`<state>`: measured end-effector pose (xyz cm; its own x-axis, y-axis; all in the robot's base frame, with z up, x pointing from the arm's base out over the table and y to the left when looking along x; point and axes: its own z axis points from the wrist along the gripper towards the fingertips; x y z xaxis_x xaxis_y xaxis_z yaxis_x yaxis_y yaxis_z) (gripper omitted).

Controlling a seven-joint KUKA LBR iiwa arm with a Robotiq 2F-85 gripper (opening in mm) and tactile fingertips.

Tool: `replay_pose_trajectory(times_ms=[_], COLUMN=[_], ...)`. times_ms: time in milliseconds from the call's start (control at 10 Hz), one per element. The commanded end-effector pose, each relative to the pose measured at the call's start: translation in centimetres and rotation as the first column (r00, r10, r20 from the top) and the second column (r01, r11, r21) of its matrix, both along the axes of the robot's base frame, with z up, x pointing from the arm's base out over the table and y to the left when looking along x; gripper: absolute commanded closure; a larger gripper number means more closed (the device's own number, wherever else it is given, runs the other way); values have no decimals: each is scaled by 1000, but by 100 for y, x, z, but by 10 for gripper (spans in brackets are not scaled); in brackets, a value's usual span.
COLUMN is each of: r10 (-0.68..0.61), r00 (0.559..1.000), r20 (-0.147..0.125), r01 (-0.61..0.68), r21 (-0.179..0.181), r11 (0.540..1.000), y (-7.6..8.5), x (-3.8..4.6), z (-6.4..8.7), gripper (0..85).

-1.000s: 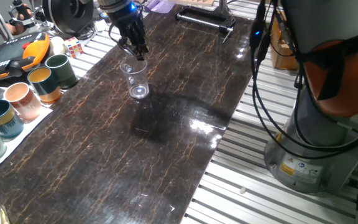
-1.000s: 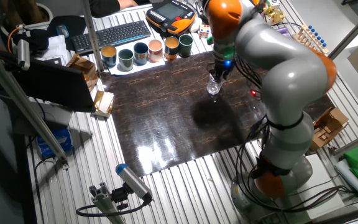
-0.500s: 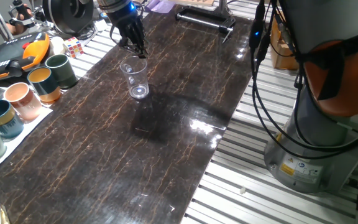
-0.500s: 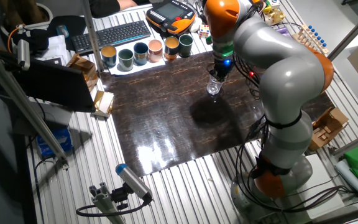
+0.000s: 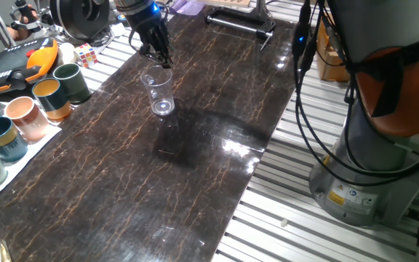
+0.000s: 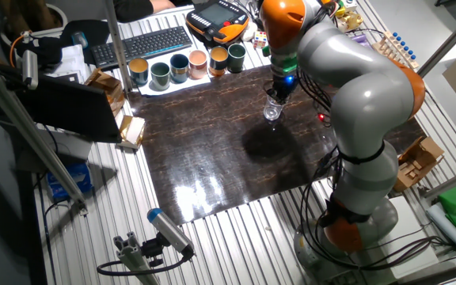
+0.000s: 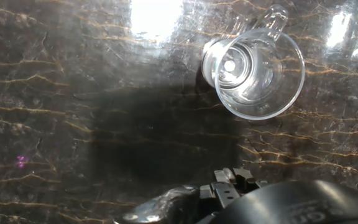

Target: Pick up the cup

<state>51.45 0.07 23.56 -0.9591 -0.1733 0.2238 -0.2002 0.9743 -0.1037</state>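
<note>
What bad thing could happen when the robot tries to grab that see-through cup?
The tool hangs just over the rim of the cup, off to one side, so coming down it might knock the light cup over. The table looks glossy, so a nudged cup might slide instead of being gripped.

**Count of items on and around the table**

One clear cup (image 5: pixel 158 89) on the dark table (image 5: pixel 195 160). Coloured mugs (image 6: pixel 187 65): six in a row in the other fixed view (one fixed view cuts the row off at its left edge). One keyboard (image 6: pixel 141 43). One puzzle cube (image 5: pixel 86 54). One gripper (image 5: pixel 158 57).
</note>
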Motion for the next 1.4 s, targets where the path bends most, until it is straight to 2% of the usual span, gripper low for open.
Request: replay_pose_trajectory(times_ms=[0,500,900,1000,1100,1200,1300], r10=[0,-2,-28,-19,-32,-97,-130], r00=[1000,1000,1000,1000,998,994,990], r20=[-3,5,-2,-4,51,55,48], r01=[0,2,28,19,30,91,125], r21=[0,1,-6,2,33,103,91], r11=[1000,1000,1000,1000,999,991,988], y=[0,0,0,0,0,0,0], x=[1,-3,-2,-2,-2,-2,-2], z=[0,-2,-2,-2,-2,-2,-2], gripper=[843,843,843,843,843,843,843])
